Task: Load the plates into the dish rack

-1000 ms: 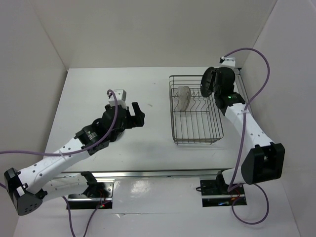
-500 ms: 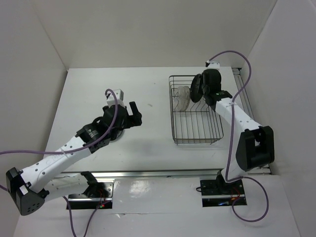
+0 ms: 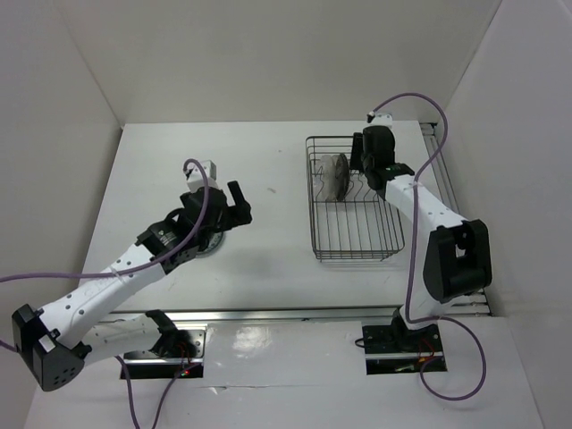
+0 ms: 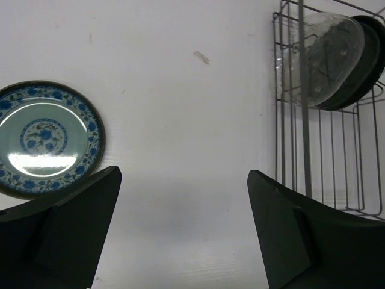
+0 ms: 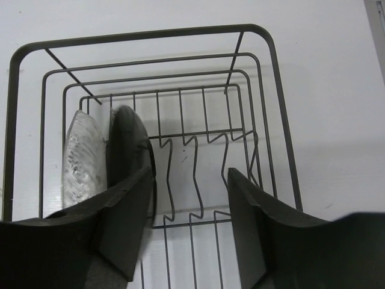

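Right jaws have parted over the dish rack (image 3: 357, 223); black plate (image 5: 129, 144) stands just beside them. Left jaws wide apart near teal plate (image 4: 48, 138).

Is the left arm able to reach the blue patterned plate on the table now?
Probably yes. The teal patterned plate lies flat on the table, close beside the left end effector, whose jaws stand wide open, and nothing lies between them.

One plate (image 4: 51, 138) lay on the table (image 4: 180, 78) ahead-left of the left gripper (image 4: 183, 180); two plates (image 5: 129, 147) stood side by side in the rack (image 5: 150, 34), ahead-left of the right gripper (image 5: 187, 180).
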You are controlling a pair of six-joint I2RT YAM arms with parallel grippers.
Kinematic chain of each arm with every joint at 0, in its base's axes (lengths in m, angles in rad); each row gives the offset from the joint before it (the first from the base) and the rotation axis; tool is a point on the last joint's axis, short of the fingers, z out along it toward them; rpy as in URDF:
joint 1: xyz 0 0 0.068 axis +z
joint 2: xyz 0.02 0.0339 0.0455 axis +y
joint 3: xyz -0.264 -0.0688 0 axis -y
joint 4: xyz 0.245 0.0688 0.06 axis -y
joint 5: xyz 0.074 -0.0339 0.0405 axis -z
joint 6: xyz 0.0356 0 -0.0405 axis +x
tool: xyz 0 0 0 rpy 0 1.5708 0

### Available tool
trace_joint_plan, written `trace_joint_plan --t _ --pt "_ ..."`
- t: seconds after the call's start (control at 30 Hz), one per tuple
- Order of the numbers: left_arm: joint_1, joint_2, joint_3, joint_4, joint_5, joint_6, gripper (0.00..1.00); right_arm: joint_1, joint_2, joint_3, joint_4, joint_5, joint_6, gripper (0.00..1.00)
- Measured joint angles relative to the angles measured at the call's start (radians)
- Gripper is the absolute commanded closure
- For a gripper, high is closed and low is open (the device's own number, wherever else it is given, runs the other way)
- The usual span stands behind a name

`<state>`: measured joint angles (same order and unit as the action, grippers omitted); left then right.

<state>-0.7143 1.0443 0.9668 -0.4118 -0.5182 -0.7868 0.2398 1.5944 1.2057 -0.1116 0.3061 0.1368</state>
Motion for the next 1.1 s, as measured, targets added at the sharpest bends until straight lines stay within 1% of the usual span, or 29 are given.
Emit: trace_joint_plan --t 0.07,0.13,0.2,0.27,0.4,0.43,0.57,0.7,0.73,0.77,0.87,0.93,1.1 --pt "0.033 0.008 0.0 -0.022 0.002 -0.015 0.0 0.0 0.007 0.0 0.002 0.0 0.001 0.37" --pt "0.068 0.015 0.0 -0.039 0.014 -0.037 0.0 0.0 0.017 0.002 0.006 0.0 0.002 0.32" --pt "0.108 0.021 -0.001 -0.053 0.026 -0.061 0.0 0.0 0.027 0.008 0.006 0.0 0.002 0.31" --pt "0.146 0.021 -0.01 -0.069 0.031 -0.099 0.0 0.0 0.032 0.014 0.006 0.002 0.007 0.25" --pt "0.223 0.021 -0.049 -0.134 0.032 -0.2 0.0 0.0 0.017 0.018 0.004 0.026 0.009 0.19" --pt "0.243 0.022 -0.059 -0.158 0.031 -0.233 0.0 0.0 0.006 0.019 -0.002 0.034 0.009 0.18" --pt "0.338 0.025 -0.134 -0.218 0.029 -0.356 0.0 0.0 -0.074 0.025 -0.018 0.06 0.013 0.14" --pt "0.438 0.024 -0.279 -0.234 0.062 -0.455 0.03 0.0 -0.203 0.032 -0.018 0.045 0.026 0.14" --pt "0.454 0.024 -0.316 -0.235 0.073 -0.476 0.03 0.0 -0.24 0.032 -0.015 0.037 0.029 0.12" --pt "0.467 0.022 -0.348 -0.237 0.083 -0.489 0.05 0.001 -0.271 0.032 -0.012 0.029 0.032 0.12" --pt "0.491 0.024 -0.399 -0.23 0.11 -0.527 0.05 0.009 -0.339 0.032 -0.004 0.002 0.037 0.12" --pt "0.502 0.037 -0.411 -0.204 0.12 -0.543 0.06 0.023 -0.35 0.032 -0.002 -0.014 0.039 0.12" --pt "0.518 0.123 -0.41 -0.12 0.131 -0.562 0.06 0.057 -0.324 0.032 -0.01 -0.046 0.039 0.12"
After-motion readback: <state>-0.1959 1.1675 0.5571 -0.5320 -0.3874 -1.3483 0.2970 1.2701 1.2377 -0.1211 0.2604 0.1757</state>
